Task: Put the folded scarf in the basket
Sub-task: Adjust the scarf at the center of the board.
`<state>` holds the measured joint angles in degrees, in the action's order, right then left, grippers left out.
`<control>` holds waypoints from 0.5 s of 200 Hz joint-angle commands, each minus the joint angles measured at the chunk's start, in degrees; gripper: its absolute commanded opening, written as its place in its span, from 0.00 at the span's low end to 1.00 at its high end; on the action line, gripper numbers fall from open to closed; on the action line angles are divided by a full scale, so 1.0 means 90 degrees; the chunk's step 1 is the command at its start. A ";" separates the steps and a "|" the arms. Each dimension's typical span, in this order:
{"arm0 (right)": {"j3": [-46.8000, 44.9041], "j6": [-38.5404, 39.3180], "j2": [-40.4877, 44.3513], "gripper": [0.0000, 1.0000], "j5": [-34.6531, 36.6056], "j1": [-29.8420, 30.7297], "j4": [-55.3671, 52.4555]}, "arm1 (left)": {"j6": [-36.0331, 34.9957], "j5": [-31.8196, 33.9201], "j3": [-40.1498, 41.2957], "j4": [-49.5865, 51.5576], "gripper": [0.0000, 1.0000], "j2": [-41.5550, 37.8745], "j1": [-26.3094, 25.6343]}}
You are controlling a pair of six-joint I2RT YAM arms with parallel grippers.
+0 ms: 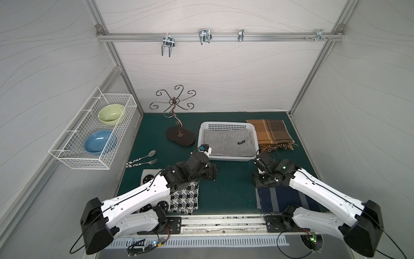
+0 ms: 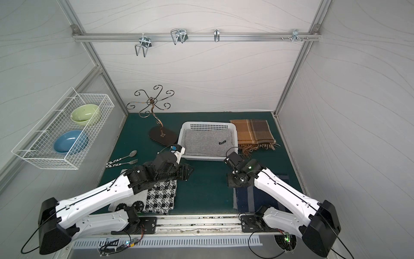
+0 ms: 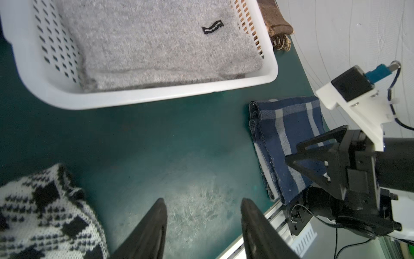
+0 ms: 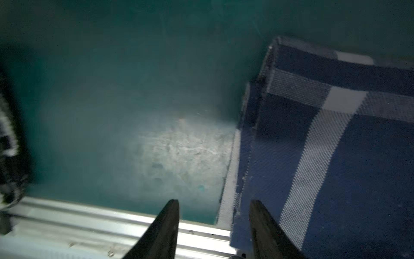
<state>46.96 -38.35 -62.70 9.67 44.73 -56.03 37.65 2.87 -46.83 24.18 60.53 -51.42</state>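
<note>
Grey scarf (image 1: 228, 143) lies flat in basket (image 1: 233, 158).
L hand (image 3: 202, 201) & R hand (image 4: 214, 203) both spread, empty, above worktop (image 3: 156, 139).

The left arm (image 1: 139, 195) and the right arm (image 1: 324, 192) both reach forward, wrists bent low. The left gripper (image 3: 202, 201) has its jaws parted and holds nothing. The right gripper (image 4: 214, 203) points downward, jaws likewise apart and empty.
</note>
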 commanded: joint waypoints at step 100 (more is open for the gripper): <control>-0.1287 -0.0514 -0.0833 0.24 0.0671 -0.0139 0.1304 | 0.0628 0.0000 0.1340 -0.0816 0.56 -0.0300 -0.0097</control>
<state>35.51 -43.66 -68.29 15.38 43.27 -46.35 41.80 3.60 -36.12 21.45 58.11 -52.03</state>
